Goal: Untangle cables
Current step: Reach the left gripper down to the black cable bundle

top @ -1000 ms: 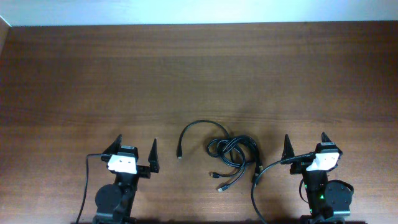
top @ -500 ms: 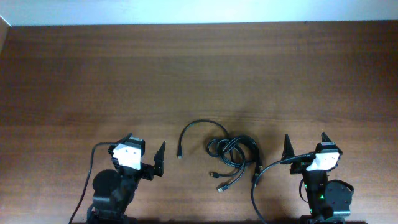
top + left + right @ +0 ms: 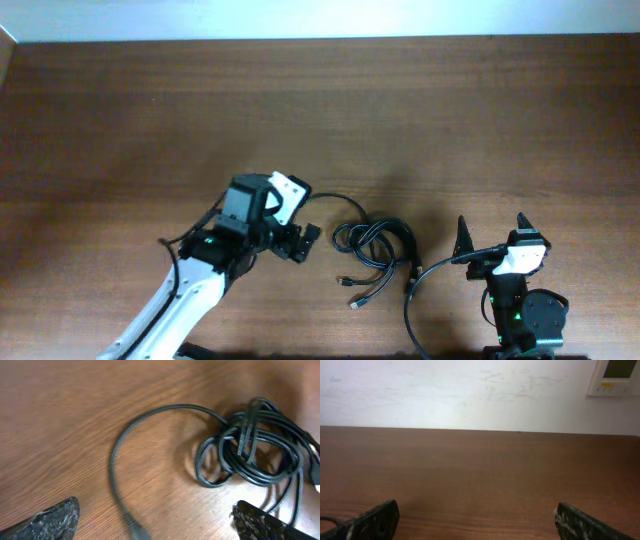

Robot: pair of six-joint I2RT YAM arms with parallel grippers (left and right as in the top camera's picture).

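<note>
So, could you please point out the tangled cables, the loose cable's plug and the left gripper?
tangled cables (image 3: 243,442), left wrist view, on the crossing strands.
loose cable's plug (image 3: 137,532), left wrist view, on the connector body.
left gripper (image 3: 155,505), left wrist view, midway between its fingertips.

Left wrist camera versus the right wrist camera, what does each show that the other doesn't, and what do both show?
Only the left wrist view shows the cables: a knotted bundle with one loose strand arcing away. Only the right wrist view shows the white wall and a wall panel. Both show the wooden table and open fingers at the bottom corners: left gripper, right gripper.
</note>
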